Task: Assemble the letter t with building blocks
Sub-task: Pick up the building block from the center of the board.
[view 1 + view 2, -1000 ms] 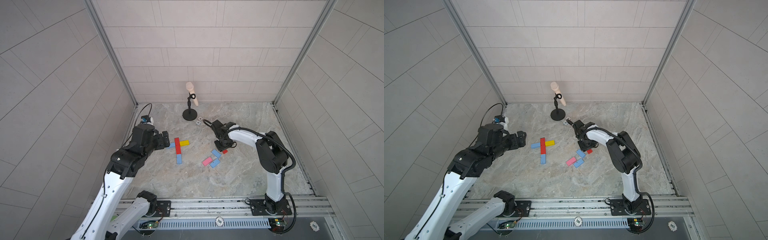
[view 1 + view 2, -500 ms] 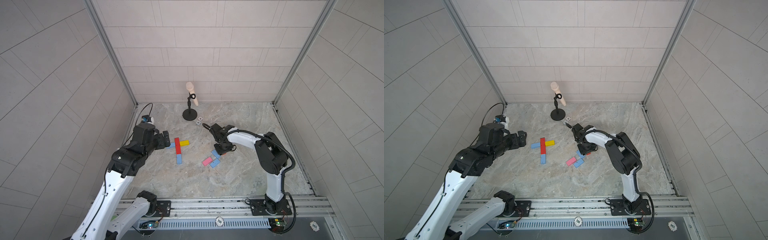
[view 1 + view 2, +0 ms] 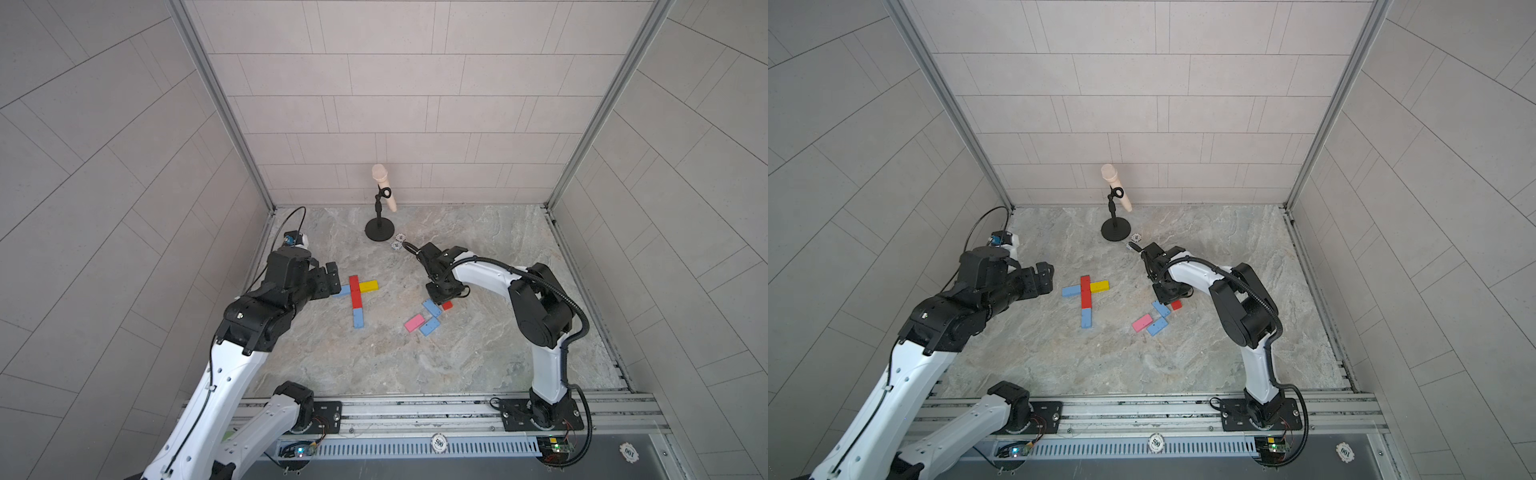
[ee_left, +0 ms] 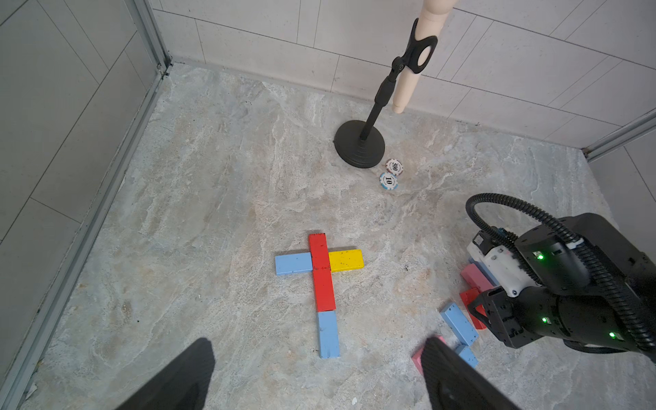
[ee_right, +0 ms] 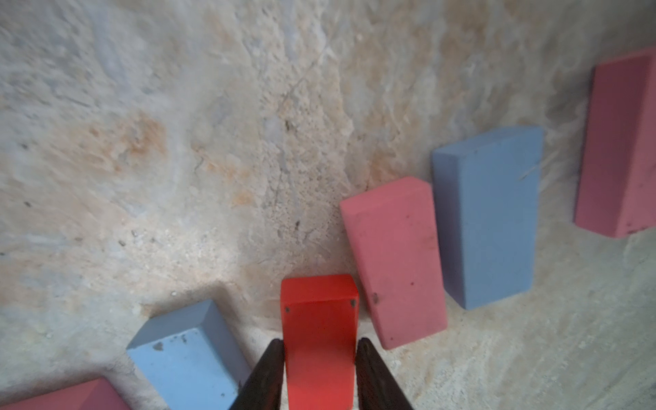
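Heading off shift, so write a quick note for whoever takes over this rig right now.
Left gripper: open, empty, beside the t shape.
Right gripper: closed on a red block in the loose pile of pink and blue blocks.
Done: t shape lies flat, with a red stem, a blue foot, and blue and yellow arms.
Left: decide where the red block goes; the t already looks readable, so it may only need a finishing piece.
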`<state>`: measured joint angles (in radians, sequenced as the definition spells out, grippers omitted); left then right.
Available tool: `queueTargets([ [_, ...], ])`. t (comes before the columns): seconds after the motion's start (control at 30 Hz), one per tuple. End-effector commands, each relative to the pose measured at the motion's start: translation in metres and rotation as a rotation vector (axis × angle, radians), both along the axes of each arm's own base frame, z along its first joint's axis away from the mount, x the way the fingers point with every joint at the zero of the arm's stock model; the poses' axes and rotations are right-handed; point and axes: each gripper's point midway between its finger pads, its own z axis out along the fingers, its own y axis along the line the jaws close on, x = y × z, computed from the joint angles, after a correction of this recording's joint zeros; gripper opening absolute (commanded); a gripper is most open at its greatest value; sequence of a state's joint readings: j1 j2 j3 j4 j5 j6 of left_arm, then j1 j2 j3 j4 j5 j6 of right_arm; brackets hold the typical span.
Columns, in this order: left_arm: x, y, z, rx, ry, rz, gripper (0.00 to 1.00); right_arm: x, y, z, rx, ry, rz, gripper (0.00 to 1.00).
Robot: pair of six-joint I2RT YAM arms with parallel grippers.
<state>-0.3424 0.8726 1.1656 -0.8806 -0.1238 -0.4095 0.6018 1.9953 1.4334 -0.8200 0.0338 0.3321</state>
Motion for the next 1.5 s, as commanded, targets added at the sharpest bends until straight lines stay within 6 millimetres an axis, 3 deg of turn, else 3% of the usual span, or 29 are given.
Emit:
queueTargets([
  [0.0, -0.001, 0.005, -0.007, 0.025, 0.015, 0.01, 0.96, -0.002, -0.007, -0.003, -0.044, 0.021, 0.013, 0.36],
  [0.57, -0.001, 0.004, -0.011, 0.026, 0.021, 0.006, 0.97, -0.006, -0.011, -0.008, -0.043, 0.027, -0.007, 0.42],
  [0.93, -0.002, 0.005, -0.013, 0.028, 0.023, 0.008, 0.98, -0.007, -0.012, -0.012, -0.051, 0.032, -0.01, 0.39],
  [1.17, -0.002, 0.005, -0.013, 0.03, 0.023, 0.01, 0.97, -0.006, -0.013, -0.013, -0.056, 0.03, -0.012, 0.34],
  [1.47, -0.001, 0.006, -0.02, 0.026, 0.039, 0.015, 0.98, -0.001, -0.015, -0.001, -0.065, -0.008, 0.013, 0.17],
])
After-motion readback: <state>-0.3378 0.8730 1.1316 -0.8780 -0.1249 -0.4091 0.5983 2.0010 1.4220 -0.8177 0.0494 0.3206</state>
